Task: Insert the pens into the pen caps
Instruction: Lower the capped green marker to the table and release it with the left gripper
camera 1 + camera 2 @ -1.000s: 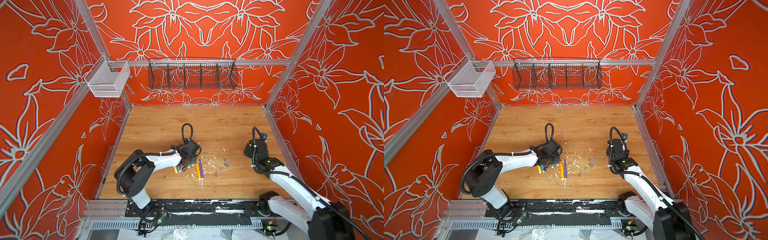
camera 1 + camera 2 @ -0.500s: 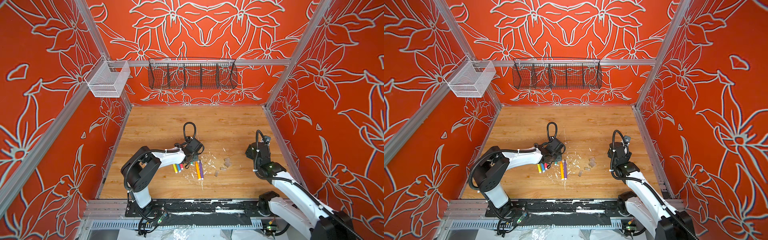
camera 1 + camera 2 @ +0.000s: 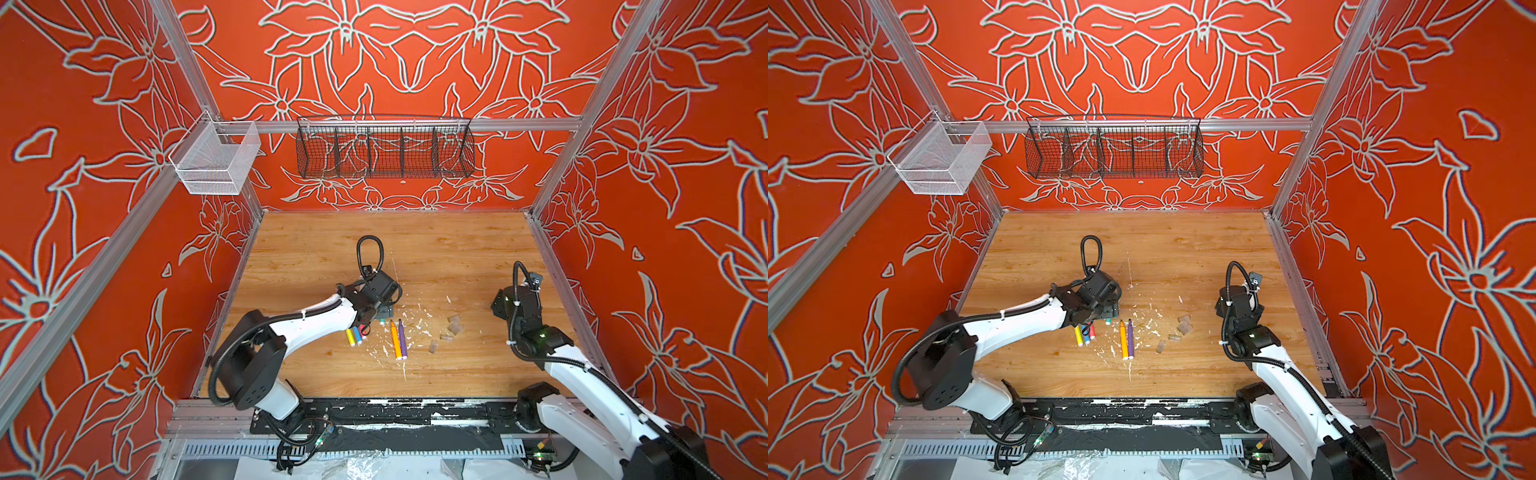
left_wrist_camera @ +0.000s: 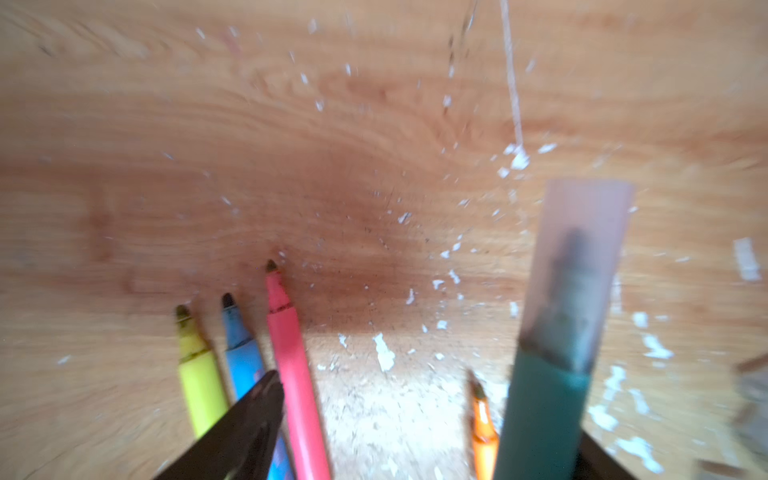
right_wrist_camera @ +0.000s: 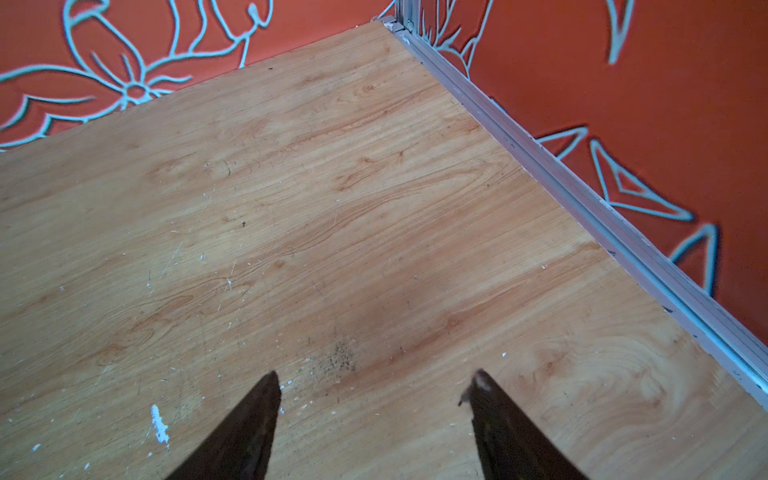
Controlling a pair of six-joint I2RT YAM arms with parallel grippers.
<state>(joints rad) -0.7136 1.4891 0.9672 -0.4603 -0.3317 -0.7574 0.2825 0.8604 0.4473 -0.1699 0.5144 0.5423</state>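
My left gripper [image 4: 419, 399] is open, low over the table among the pens. A teal-green pen [image 4: 544, 407] with a clear pen cap [image 4: 582, 249] over its tip lies against one finger, while the other finger [image 4: 249, 428] stands far from it. Yellow [image 3: 350, 336], blue [image 3: 356, 334] and pink [image 3: 363, 331] pens lie side by side just left of the left gripper [image 3: 382, 309]. Orange [image 3: 395, 340] and purple [image 3: 402, 338] pens lie to its right. Several loose pen caps [image 3: 456, 328] sit further right. My right gripper [image 5: 376, 374] is open and empty over bare wood near the right wall.
White flecks of debris [image 3: 419, 324] litter the wooden table [image 3: 436, 257] around the pens. A black wire basket [image 3: 384, 147] and a white mesh bin [image 3: 216, 164] hang on the walls above. A metal rail [image 5: 582, 199] edges the table close to the right gripper.
The left gripper has gone from shut to wide open, letting go of the capped teal-green pen, and has shifted slightly left and towards the back. The right arm has drifted a little towards the right wall.
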